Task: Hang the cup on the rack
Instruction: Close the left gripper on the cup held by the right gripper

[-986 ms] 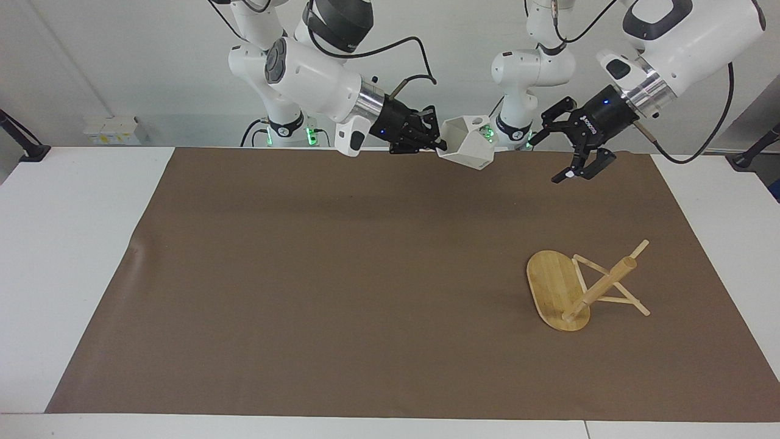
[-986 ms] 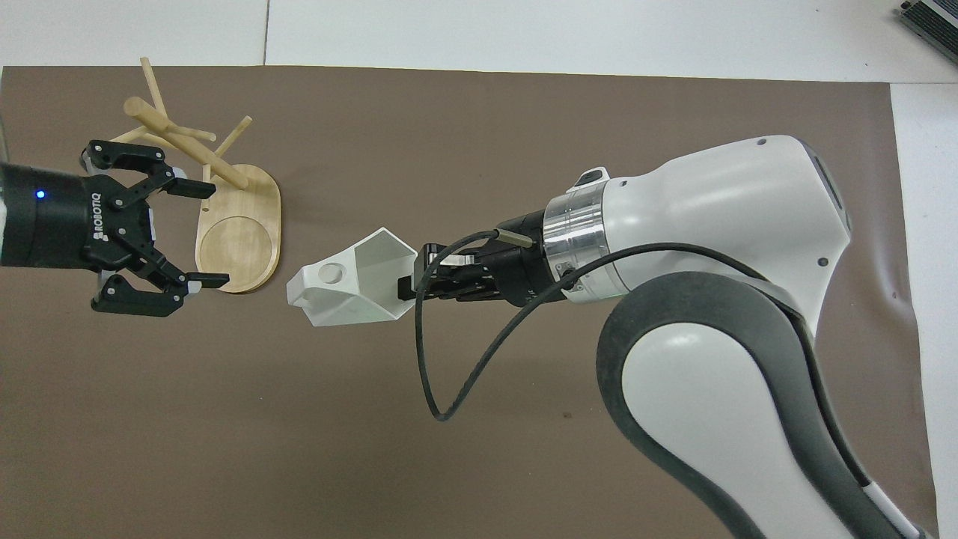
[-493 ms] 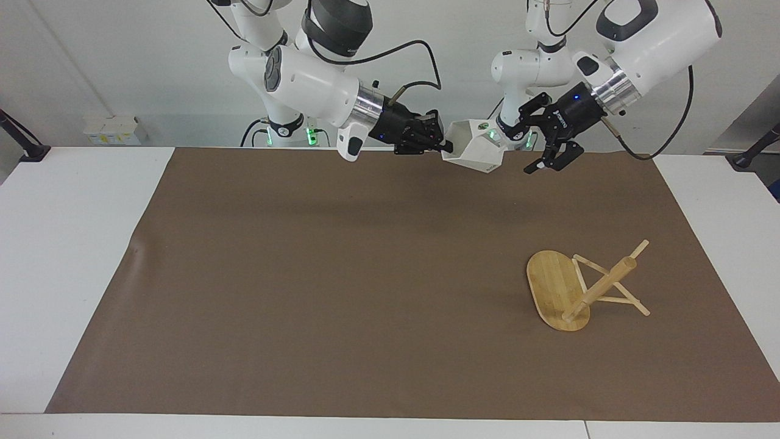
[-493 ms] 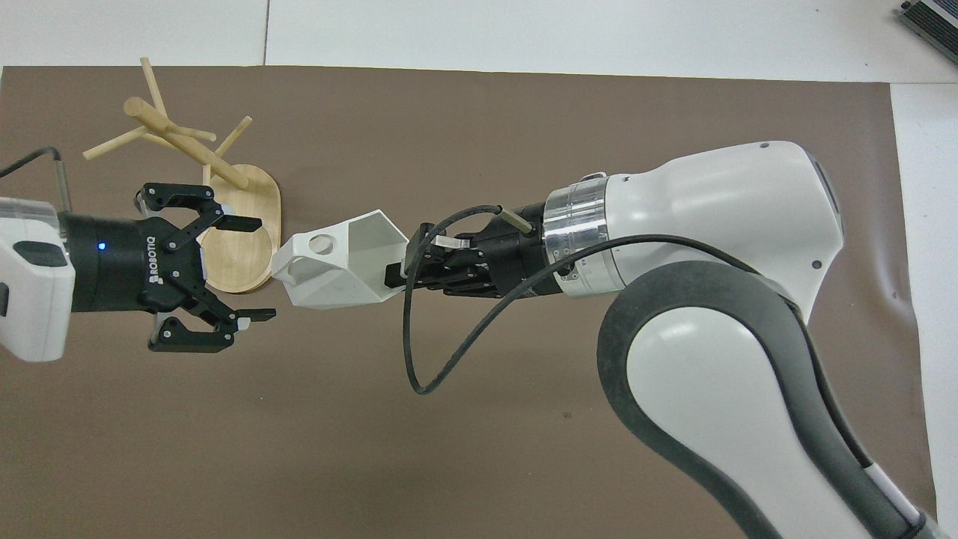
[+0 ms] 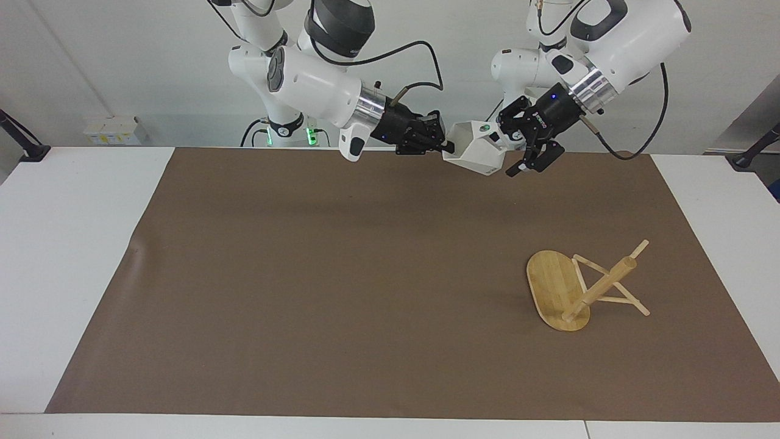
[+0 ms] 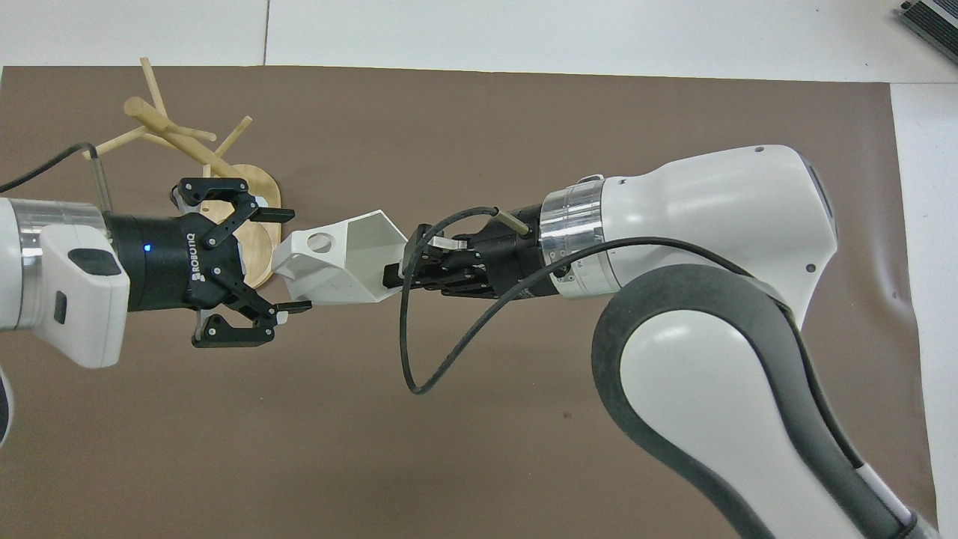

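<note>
The cup [image 5: 474, 154] is pinched at its rim by the right gripper [image 5: 443, 145], mid-air; the left gripper [image 5: 510, 155] is wide open around its handle end.

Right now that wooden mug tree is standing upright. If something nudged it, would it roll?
Probably not far. The rack stands upright on its flat oval base, which should block rolling. It looks stiff and light, so it would likely slide or pivot.
</note>
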Controlling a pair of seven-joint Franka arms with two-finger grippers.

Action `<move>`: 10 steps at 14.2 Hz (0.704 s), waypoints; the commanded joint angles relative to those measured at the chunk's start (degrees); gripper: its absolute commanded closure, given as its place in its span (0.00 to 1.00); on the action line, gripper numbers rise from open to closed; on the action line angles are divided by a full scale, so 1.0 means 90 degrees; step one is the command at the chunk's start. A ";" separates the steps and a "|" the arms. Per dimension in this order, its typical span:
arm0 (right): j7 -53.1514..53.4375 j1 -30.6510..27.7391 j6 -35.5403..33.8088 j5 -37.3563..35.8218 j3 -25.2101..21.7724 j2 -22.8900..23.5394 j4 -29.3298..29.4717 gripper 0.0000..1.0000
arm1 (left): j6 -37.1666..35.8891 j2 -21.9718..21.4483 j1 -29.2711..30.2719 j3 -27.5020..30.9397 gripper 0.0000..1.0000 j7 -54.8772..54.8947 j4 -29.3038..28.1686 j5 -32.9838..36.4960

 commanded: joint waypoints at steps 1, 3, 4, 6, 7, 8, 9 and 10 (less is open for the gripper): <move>0.0072 -0.0058 0.0088 0.0201 0.0104 -0.0022 -0.0017 1.00 | -0.0010 -0.0200 -0.0166 0.0077 0.00 -0.0241 -0.0231 -0.0117; 0.0072 -0.0058 0.0088 0.0201 0.0104 -0.0022 -0.0017 1.00 | -0.0060 -0.0201 -0.0166 0.0086 0.00 -0.0280 -0.0231 -0.0117; 0.0072 -0.0058 0.0088 0.0201 0.0104 -0.0022 -0.0026 1.00 | -0.0070 -0.0201 -0.0175 0.0086 0.00 -0.0416 -0.0231 -0.0117; 0.0072 -0.0058 0.0079 0.0201 0.0104 -0.0022 -0.0017 1.00 | -0.0060 -0.0201 -0.0214 0.0077 0.00 -0.0554 -0.0231 -0.0108; 0.0072 -0.0058 0.0078 0.0201 0.0104 -0.0022 -0.0026 1.00 | -0.0060 -0.0201 -0.0234 0.0077 0.00 -0.0564 -0.0231 -0.0108; 0.0072 -0.0058 0.0078 0.0201 0.0104 -0.0022 -0.0026 1.00 | -0.0060 -0.0201 -0.0234 0.0077 0.00 -0.0564 -0.0231 -0.0108; 0.0072 -0.0058 0.0078 0.0201 0.0104 -0.0022 -0.0026 1.00 | -0.0060 -0.0201 -0.0234 0.0077 0.00 -0.0622 -0.0231 -0.0108; 0.0072 -0.0058 0.0078 0.0201 0.0104 -0.0022 -0.0026 1.00 | -0.0051 -0.0210 -0.0234 0.0077 0.00 -0.0700 -0.0241 -0.0098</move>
